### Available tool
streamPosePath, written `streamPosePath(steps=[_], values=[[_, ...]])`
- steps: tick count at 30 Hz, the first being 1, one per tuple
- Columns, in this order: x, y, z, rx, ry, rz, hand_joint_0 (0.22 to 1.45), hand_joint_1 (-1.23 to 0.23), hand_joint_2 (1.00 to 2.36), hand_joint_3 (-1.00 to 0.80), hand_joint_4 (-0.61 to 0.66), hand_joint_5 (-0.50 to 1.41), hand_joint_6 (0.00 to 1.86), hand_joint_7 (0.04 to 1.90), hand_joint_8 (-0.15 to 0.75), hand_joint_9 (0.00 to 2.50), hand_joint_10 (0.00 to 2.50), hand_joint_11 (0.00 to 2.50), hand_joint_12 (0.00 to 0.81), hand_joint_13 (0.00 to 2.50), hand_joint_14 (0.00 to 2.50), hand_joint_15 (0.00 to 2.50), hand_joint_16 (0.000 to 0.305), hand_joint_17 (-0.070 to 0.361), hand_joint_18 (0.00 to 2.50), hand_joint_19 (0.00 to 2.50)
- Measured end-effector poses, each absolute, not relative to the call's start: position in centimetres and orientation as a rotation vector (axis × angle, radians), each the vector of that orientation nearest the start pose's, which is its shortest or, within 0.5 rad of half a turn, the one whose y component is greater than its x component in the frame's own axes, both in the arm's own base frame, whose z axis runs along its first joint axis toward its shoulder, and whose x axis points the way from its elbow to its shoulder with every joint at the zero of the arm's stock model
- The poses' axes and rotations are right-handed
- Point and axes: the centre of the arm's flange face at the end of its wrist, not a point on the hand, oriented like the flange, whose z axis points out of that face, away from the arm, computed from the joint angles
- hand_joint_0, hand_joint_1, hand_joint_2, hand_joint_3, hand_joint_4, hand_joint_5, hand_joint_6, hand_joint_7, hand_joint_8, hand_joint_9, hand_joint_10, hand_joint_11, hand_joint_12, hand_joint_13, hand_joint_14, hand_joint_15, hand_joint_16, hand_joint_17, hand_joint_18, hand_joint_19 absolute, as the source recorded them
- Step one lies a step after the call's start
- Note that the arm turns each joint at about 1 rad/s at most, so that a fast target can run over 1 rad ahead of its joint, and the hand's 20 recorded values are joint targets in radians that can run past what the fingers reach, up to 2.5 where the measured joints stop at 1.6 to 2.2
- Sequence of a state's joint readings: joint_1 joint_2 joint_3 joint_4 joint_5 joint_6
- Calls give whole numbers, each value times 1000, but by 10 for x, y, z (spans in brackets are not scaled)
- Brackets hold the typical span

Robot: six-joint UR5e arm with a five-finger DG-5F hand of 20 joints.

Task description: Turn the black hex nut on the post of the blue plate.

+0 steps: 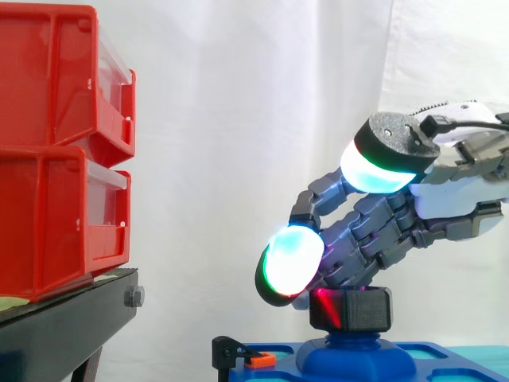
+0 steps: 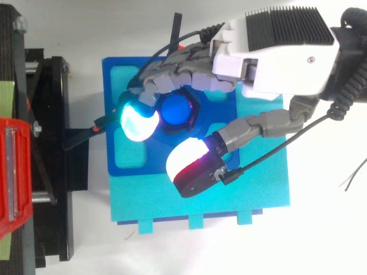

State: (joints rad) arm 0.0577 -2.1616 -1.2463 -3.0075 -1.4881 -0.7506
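Black hex nut (image 1: 362, 310) stands axis-vertical on its post (image 2: 175, 109) above blue plate (image 2: 114, 74); hand (image 1: 374, 231) curled round it.

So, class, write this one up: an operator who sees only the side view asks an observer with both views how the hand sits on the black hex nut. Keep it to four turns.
Operator: From the side, the hand reaches down over the black hex nut. Which way do the fingers go round it?
Observer: From above, they curl along the nut's edge nearer the top of the picture, and the cyan-glowing fingertip ends by its left corner.
Operator: And the raised pad, high above the nut?
Observer: It hangs over the nut's opposite edge, the one nearer the bottom of the top view.
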Motion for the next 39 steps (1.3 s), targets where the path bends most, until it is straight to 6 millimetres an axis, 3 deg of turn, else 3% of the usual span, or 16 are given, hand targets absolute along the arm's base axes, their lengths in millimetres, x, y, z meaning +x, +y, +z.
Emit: streamPosePath(steps=[39], values=[[701, -130, 297, 607, 1642, 525, 488, -444, 1001, -488, 196, -217, 502, 785, 294, 479, 0, 17, 403, 483, 3, 82, 58, 131, 491, 287]])
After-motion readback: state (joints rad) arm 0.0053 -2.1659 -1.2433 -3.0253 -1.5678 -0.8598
